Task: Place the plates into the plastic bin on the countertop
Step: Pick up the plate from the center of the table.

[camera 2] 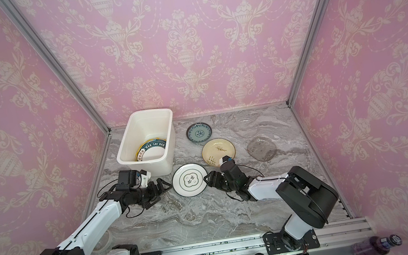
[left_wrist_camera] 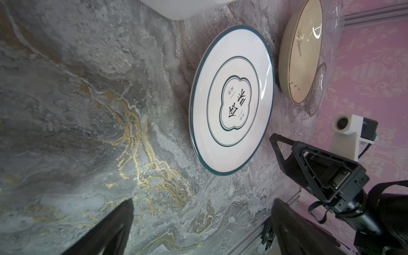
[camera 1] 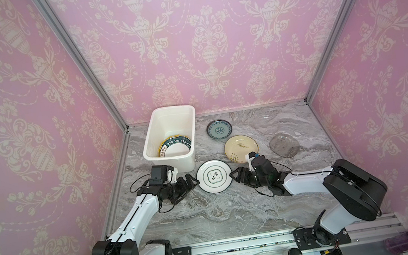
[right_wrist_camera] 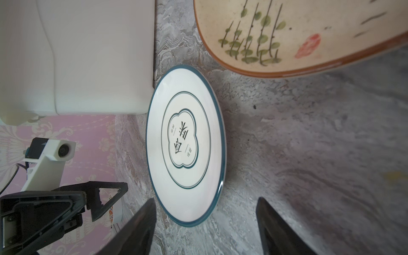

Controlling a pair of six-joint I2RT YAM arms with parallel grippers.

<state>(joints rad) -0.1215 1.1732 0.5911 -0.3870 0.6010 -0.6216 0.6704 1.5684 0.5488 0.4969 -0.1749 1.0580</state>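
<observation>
flanking the white plate [camera 1: 214,176] mid-frame, left gripper [camera 1: 189,186] and right gripper [camera 1: 235,177] gape empty; bin [camera 1: 169,122] upper left holds few plates [camera 1: 175,147], five remain outside.

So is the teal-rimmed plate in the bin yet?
Out: the plate lies flat on the countertop beside the plastic bin, between the left gripper and right gripper.

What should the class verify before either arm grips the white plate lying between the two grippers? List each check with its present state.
1. The left gripper is open: ok.
2. The right gripper is open: ok.
3. The white plate lies flat on the countertop, unheld: ok.
4. The plastic bin has room above the stacked plates inside: ok.
5. The cream plate lies apart from the white plate: ok.
6. The right gripper's jaws sit astride the white plate's rim: cannot tell.
</observation>
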